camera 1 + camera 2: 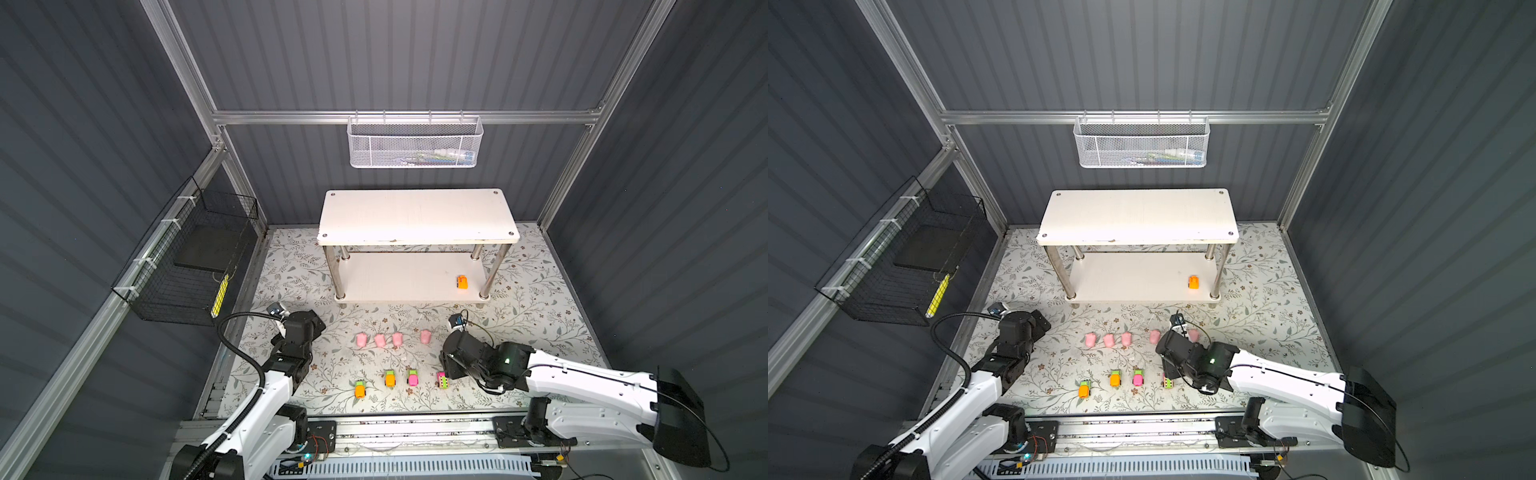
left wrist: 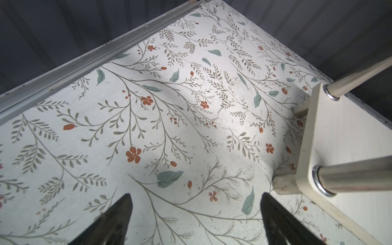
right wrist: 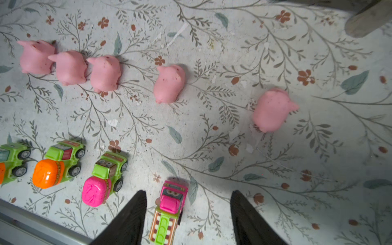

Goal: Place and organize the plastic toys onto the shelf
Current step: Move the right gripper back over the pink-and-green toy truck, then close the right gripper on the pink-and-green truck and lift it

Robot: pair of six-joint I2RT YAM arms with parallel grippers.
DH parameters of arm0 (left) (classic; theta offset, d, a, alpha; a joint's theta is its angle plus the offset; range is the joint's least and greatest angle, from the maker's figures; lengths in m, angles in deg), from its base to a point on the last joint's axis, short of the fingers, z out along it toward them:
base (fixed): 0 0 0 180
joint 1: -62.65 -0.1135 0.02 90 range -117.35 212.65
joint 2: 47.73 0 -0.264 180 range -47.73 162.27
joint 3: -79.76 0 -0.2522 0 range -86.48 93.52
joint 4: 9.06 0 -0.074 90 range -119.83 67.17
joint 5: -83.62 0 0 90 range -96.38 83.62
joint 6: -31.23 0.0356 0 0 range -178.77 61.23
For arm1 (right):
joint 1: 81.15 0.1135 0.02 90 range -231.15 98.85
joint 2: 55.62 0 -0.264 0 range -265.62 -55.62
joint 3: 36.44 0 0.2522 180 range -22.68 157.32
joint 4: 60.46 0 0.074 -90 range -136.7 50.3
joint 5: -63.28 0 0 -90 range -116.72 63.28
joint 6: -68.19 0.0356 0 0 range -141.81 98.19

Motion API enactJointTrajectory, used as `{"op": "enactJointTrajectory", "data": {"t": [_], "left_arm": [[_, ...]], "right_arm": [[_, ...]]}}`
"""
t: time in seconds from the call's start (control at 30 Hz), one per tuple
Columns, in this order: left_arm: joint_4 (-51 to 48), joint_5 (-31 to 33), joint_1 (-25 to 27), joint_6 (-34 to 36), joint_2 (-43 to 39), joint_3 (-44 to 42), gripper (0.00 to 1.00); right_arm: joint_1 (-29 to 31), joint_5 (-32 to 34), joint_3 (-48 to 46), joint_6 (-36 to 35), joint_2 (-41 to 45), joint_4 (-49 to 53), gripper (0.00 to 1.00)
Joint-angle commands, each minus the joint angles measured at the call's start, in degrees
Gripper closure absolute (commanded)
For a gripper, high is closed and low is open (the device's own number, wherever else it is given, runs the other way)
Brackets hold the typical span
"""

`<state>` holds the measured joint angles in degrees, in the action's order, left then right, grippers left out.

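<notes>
The shelf (image 1: pixel 415 216) stands at the back, with one orange car (image 1: pixel 461 282) on its lower board. Several pink pigs lie in a row on the floral mat; the nearest to my right arm is a lone pig (image 3: pixel 272 110). Closer to me are the cars, among them an orange-and-green car (image 1: pixel 390 378) and a pink-and-green car (image 3: pixel 169 212). My right gripper (image 3: pixel 188 212) hangs open over that car, which lies between the fingers, close to one of them. Off the shelf's left end, my left gripper (image 2: pixel 196 212) is wide open over bare mat.
A white mesh basket (image 1: pixel 414 143) hangs on the back rail. A black wire basket (image 1: pixel 187 257) is fixed to the left wall. The shelf's metal legs (image 2: pixel 356 176) and board corner (image 2: pixel 331 131) are close to my left gripper.
</notes>
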<state>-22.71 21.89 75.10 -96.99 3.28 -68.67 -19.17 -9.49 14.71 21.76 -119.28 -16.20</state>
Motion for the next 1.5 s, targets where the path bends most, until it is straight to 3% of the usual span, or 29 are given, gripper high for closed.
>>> {"op": "enactJointTrajectory", "data": {"t": [0.0, 0.5, 0.9, 1.2, 1.47], "left_arm": [[0.67, -0.23, 0.30, -0.56, -0.28, -0.75, 0.06], [0.98, 0.69, 0.30, -0.46, 0.19, -1.19, 0.06], [0.77, 0.95, 0.32, -0.52, -0.12, -1.54, 0.06], [0.98, 1.03, 0.30, -0.71, 0.15, -1.71, 0.06], [0.77, 1.15, 0.30, -0.71, -0.19, -1.94, 0.06]], "right_arm": [[1.36, -1.82, 0.46, 2.19, -1.69, 1.33, 0.34], [2.97, -9.68, -0.27, 2.45, -6.32, 1.32, 0.35], [3.02, -11.13, 0.94, 1.91, -10.95, 1.23, 0.39], [3.02, -11.10, 2.97, 0.90, -14.34, 2.16, 0.48], [3.02, -10.29, 2.89, 1.69, -13.38, 3.16, 0.62]]}}
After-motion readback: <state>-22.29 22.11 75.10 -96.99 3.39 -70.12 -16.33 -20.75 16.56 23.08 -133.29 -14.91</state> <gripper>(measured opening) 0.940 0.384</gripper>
